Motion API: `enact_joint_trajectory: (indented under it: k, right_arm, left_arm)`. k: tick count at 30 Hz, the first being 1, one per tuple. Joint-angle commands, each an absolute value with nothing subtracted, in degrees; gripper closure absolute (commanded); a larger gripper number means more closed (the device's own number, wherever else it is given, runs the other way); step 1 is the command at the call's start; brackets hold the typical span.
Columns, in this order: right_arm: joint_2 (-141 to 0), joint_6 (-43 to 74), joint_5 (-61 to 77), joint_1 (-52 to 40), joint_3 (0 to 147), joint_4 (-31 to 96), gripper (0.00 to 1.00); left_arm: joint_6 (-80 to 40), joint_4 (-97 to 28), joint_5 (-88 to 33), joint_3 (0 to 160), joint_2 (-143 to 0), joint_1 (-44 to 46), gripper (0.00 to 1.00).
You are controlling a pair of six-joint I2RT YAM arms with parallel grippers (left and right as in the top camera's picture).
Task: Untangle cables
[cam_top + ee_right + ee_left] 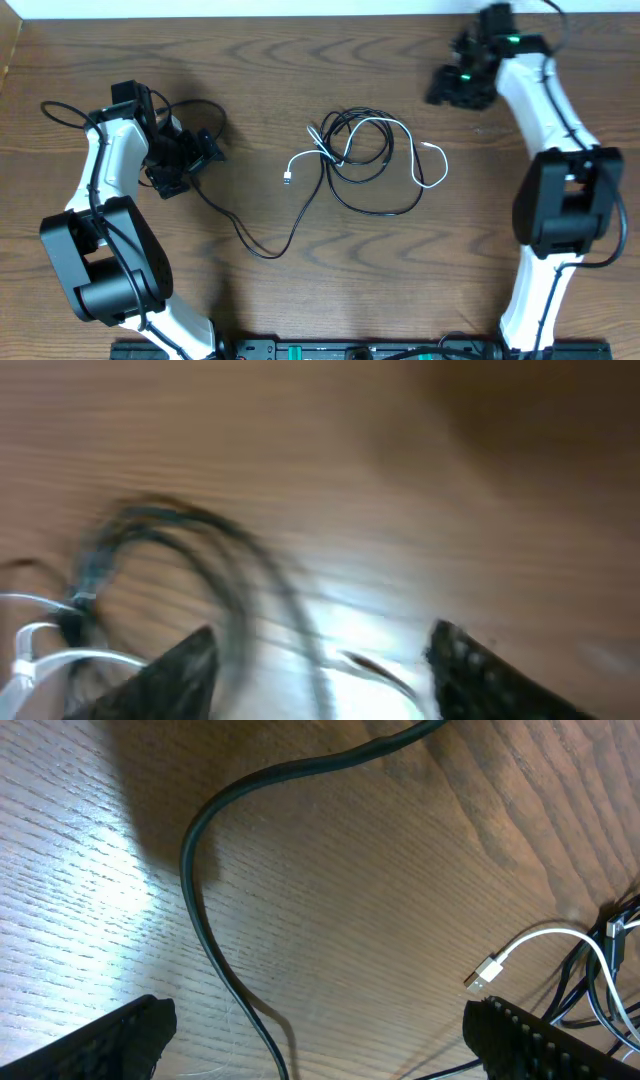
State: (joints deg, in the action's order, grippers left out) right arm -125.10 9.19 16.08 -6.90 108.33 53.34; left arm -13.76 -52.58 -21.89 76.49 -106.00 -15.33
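The cables lie in a tangle (362,152) at the table's middle. The tangle is made of black loops with a white cable (425,165) threaded through them. The white cable's plug ends lie at the left (288,178) and at the right (432,149). One long black cable (262,250) trails from the tangle toward my left gripper (203,150). In the left wrist view this black cable (200,890) lies on the wood between the wide-open fingers of the left gripper (320,1040), and the white plug (483,974) shows at the right. My right gripper (452,86) is open and empty, up and to the right of the tangle. The right wrist view is blurred and shows black loops (225,570) ahead of the right gripper (320,670).
The table (300,60) is dark brown wood. Thicker black cords (65,112) loop off the left arm at the far left. The arm bases and a black rail (330,350) stand along the front edge.
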Motion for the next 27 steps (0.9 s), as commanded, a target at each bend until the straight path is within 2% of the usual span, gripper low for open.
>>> enact_joint_trajectory:
  k: [1, 8, 11, 13, 15, 19, 22, 23, 27]
  right_arm:
    - [-123.22, 6.55, 18.98, -11.84, 109.38, 50.26, 0.31]
    - [-123.22, 9.08, 14.87, -19.90, 109.38, 43.29, 0.36]
    - [-123.24, 16.84, 11.94, -22.06, 109.30, 43.97, 0.46]
    - [-123.24, 24.80, 12.08, -23.62, 109.27, 45.21, 0.59]
    - [-123.24, 28.51, 13.30, -25.30, 109.27, 45.74, 0.61]
    - [-123.24, 28.56, 12.78, -27.94, 109.27, 45.63, 0.62]
    - [-123.24, 30.57, 12.80, -29.80, 109.27, 45.76, 0.76]
    - [-123.24, 32.64, 12.78, -30.24, 109.27, 46.06, 0.84]
    - [-123.24, 38.52, 13.30, -31.16, 109.27, 47.07, 0.85]
  left_arm:
    - [-14.31, -52.80, -21.39, 76.38, -106.37, -15.57, 0.02]
    - [-14.31, -52.80, -21.39, 76.38, -106.37, -15.57, 0.02]
    - [-14.31, -52.82, -21.39, 76.38, -106.37, -15.57, 0.02]
    - [-14.31, -52.80, -21.39, 76.38, -106.37, -15.57, 0.02]
    - [-14.31, -52.82, -21.39, 76.40, -106.37, -15.57, 0.02]
    - [-14.31, -52.82, -21.39, 76.38, -106.37, -15.57, 0.02]
    - [-14.31, -52.82, -21.39, 76.38, -106.37, -15.57, 0.02]
    - [-14.31, -52.82, -21.39, 76.40, -106.37, -15.57, 0.02]
    - [-14.31, -52.82, -21.39, 76.40, -106.37, -15.57, 0.02]
